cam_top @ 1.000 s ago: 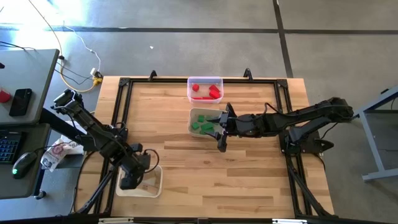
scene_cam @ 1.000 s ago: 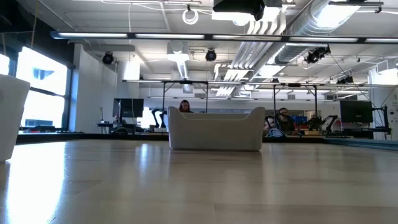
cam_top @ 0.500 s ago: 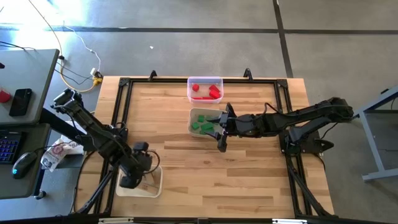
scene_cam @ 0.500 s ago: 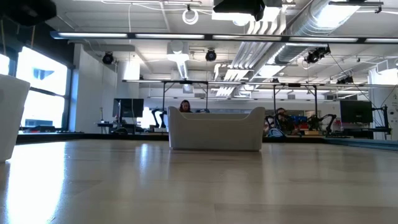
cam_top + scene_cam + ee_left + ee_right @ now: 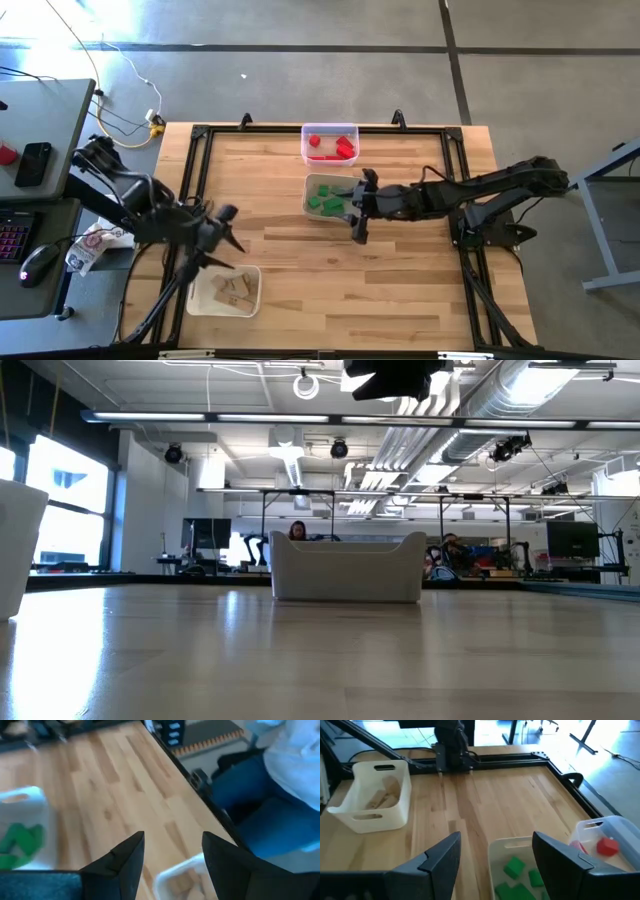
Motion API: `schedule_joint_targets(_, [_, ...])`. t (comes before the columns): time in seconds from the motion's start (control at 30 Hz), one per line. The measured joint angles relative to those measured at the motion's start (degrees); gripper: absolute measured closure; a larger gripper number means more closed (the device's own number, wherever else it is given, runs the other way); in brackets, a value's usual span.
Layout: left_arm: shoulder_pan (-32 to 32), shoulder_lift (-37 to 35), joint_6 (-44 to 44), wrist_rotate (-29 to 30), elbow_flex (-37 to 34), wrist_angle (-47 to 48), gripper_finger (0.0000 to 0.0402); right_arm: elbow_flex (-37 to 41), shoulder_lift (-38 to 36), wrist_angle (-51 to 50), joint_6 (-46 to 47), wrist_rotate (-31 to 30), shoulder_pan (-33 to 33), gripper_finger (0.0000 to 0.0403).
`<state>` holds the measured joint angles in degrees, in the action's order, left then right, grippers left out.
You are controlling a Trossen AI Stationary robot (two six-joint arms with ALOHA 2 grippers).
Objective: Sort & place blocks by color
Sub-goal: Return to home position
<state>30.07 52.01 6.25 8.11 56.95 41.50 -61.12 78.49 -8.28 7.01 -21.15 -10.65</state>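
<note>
Light wood blocks lie in a white tray at the near left. Green blocks lie in an opaque tray at the table's middle; red blocks lie in a clear tray at the far edge. My left gripper hangs open above the table, just beyond the white tray's far edge; the left wrist view shows my left gripper with nothing between its fingers. My right gripper stands open and empty at the green tray's right side; my right gripper looks over that tray.
Bare wooden tabletop spreads over the near right and between the trays. A black frame edges the table. A person in blue trousers sits beyond the table's edge. A desk with a keyboard and mouse stands off the left side.
My left gripper has risen out of the white tray and drawn toward the table's far-left side, tipping from pointing down to a shallower slant and rolling. The wood blocks in the tray, covered before, show. My right gripper has lowered slightly.
</note>
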Motion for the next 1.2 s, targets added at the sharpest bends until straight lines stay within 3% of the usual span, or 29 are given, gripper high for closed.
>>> schedule_joint_targets(0.13, [-3.49,-5.51,-2.35,-0.56,-3.49,-3.72,0.0218,0.0,-1.23,-3.58,0.47,-0.54,0.72,0.0171])
schedule_joint_targets(0.33, [-8.52,-15.89,-2.97,-6.18,-16.85,-16.28,0.0218,0.07,-4.64,-8.76,1.69,-3.24,2.08,0.0171])
schedule_joint_targets(0.63, [-13.3,-27.4,-3.38,-7.13,-34.28,-33.38,0.0218,0.66,-6.6,-12.59,4.63,-4.45,4.9,0.0171])
schedule_joint_targets(0.93, [-15.93,-34.06,-2.8,-9.43,-45.33,-41.8,0.0218,17.04,-9.86,-0.09,12.02,-0.28,9.57,0.0171])
schedule_joint_targets(1.2, [-18.8,-38.59,-2.39,-9.45,-52.74,-48.59,0.0218,32.38,-19.26,16.71,12.98,0.43,10.68,0.0171])
